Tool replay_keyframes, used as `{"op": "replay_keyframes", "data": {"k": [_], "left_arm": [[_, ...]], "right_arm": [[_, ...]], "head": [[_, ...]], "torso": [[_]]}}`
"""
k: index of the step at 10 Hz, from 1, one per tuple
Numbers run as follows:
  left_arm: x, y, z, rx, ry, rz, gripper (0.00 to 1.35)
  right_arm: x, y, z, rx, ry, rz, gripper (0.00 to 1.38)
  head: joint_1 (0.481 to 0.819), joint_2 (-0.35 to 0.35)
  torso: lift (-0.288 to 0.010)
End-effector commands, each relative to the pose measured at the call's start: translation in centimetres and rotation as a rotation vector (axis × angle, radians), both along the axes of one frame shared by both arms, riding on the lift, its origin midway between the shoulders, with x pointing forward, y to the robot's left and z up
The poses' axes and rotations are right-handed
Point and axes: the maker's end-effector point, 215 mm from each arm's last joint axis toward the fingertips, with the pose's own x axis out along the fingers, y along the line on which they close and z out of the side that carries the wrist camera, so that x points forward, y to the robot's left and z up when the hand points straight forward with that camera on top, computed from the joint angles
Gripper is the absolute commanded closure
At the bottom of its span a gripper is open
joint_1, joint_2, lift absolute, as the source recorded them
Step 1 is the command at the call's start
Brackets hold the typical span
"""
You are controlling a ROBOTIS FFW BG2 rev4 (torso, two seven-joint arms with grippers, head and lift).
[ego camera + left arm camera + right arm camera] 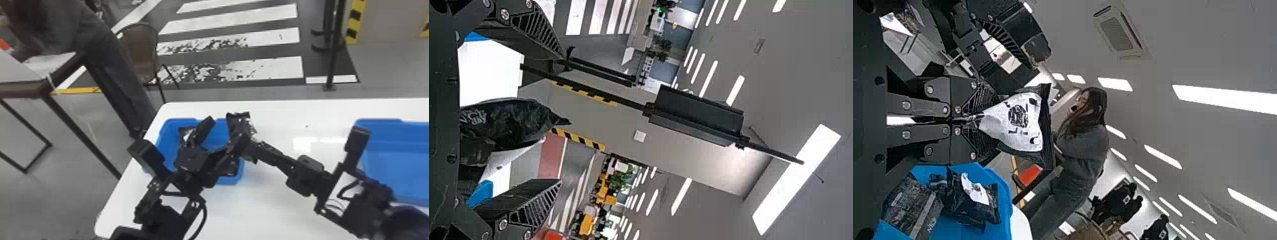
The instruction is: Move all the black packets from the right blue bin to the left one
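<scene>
The left blue bin [166, 137] stands on the white table [274, 204] and holds black packets; in the right wrist view one with grey print [908, 212] lies just beside one with a white label [975, 200], both inside its walls. The right blue bin [399, 162] stands well apart, to the right of the left bin, partly cut off by the head view's edge.

The held black packet [1020, 122] is above the left bin's right side; it is pinched at its narrow end, its wide sealed edge pointing away from the fingers — its axis runs outward from them, tipped upward, with the labelled face to the right wrist camera. Which side is longer I cannot tell.

The right gripper [250, 145] reaches in from the right of the left bin, clamped on that packet; the left gripper [226, 130] is over the left bin, its fingers spread wide — the packet is close to them, though whether they touch it I cannot tell.
</scene>
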Motion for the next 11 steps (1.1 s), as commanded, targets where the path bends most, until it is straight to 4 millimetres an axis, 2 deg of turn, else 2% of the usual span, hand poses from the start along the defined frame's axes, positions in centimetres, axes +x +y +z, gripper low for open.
{"op": "replay_keyframes", "data": {"k": [1,4,7,8,9,10,11], "left_arm": [[-0.1,-0.5,0.0,-0.008,0.002,-0.011,0.16],[-0.3,-2.2,-1.0,-0.026,0.054,-0.059,0.16],[-0.3,-2.6,-1.3,-0.022,0.066,-0.069,0.16],[-0.3,-2.6,-1.7,-0.019,0.080,-0.072,0.28],[-0.4,-2.6,-2.0,-0.013,0.092,-0.072,0.75],[-0.6,-2.8,-2.2,-0.009,0.111,-0.078,1.01],[-0.7,-2.8,-2.1,0.018,0.104,-0.071,1.10]], "right_arm": [[-0.2,0.3,-0.2,-0.005,0.004,0.010,1.14],[-0.4,0.7,-0.2,-0.010,0.008,0.022,1.14],[-1.5,2.1,-0.4,-0.011,0.021,0.059,1.14],[-1.5,2.1,-0.3,-0.010,0.022,0.059,1.14],[-1.5,2.1,-0.4,-0.010,0.027,0.062,1.14],[-1.6,2.2,-0.4,-0.010,0.029,0.063,1.14],[-1.5,2.1,-0.5,-0.008,0.034,0.063,1.14]], "head": [[0.695,0.324],[0.695,0.317],[0.695,0.316],[0.695,0.322],[0.695,0.324],[0.695,0.326],[0.695,0.326]], "torso": [[-0.140],[-0.140],[-0.140],[-0.140],[-0.140],[-0.140],[-0.140]]}}
